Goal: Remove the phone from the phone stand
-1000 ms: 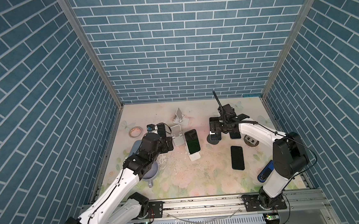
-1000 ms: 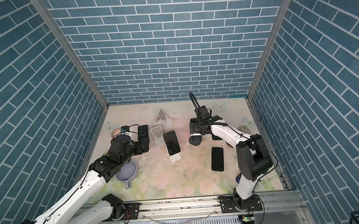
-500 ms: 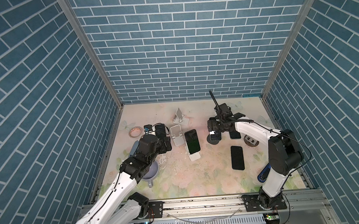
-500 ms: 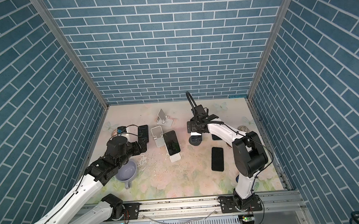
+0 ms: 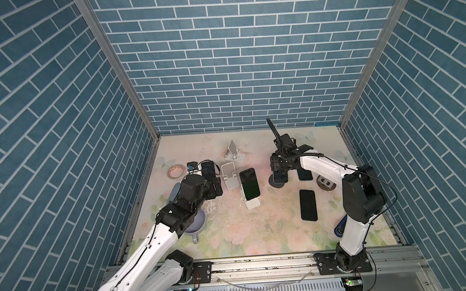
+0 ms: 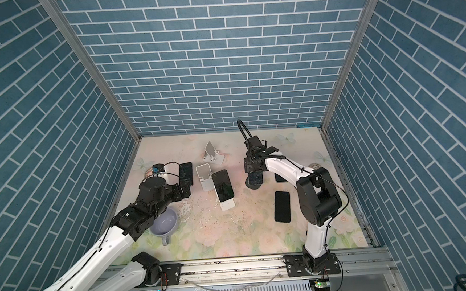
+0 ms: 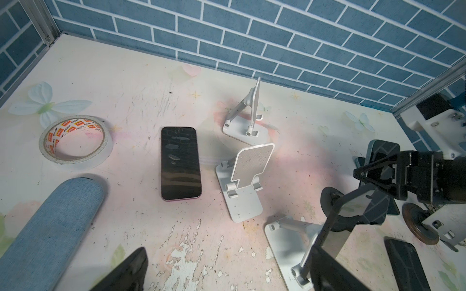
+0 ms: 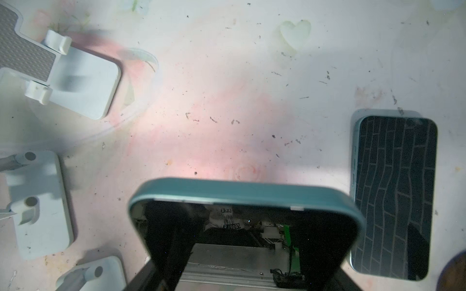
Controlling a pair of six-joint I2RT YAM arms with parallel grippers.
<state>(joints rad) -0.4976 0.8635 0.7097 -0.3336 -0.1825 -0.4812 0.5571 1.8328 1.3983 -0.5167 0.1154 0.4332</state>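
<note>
Table (image 5: 231, 235), pale flower print, walled in blue brick.

Right arm (image 5: 322, 168), white and black, reaches to the far middle. Right gripper (image 5: 280, 175): fingers pressed against both side edges of the teal phone (image 8: 242, 191), closed on it.

Left arm (image 5: 160, 239), same make. Left gripper (image 6: 186, 188): jaws wide apart, holding nothing, high over the table near the pink-edged phone (image 7: 180, 163).

Blue roll (image 7: 45, 226), cloth-covered, lying at the left edge.

Mug (image 6: 164, 222), lilac, upright, partly under the left arm.

Teal phone: upright, screen dark, over the black stand (image 5: 276, 183), a round-footed one; whether it rests on the ledge cannot be told.

Middle phone (image 5: 249, 182), leaning on the white stand (image 5: 253, 204).

Black phone (image 5: 308, 204), flat, near the right arm.

Blue-edged phone (image 8: 393, 196), flat, just beside the black stand.

Pink-edged phone: flat, screen up.

Near empty stand (image 7: 243, 199) and far empty stand (image 7: 249, 128), both white.

Tape (image 7: 75, 141), white roll, red print inside.
</note>
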